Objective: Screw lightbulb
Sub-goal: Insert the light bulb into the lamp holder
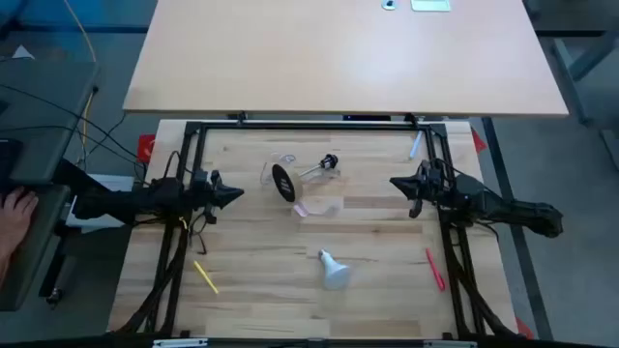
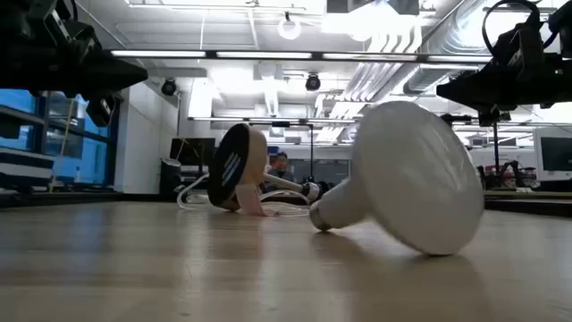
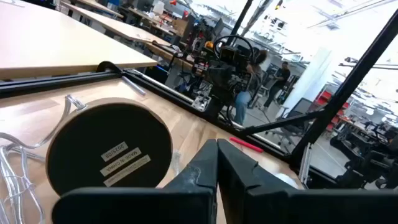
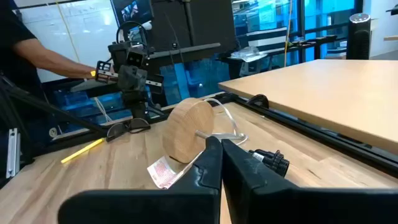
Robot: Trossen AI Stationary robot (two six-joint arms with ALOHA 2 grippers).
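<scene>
High view: the lightbulb (image 1: 334,270) lies on its side on the desk (image 1: 261,290), lower centre of the frame, apart from both arms. The left pincer (image 1: 230,193) sits at centre left, the right pincer (image 1: 398,183) at centre right, with the wooden disc (image 1: 283,181) between them.

Wrist views: both pincers have their fingers together, gripping nothing.

bright overhead lights | ceiling glare, low view | soft shadows
</scene>
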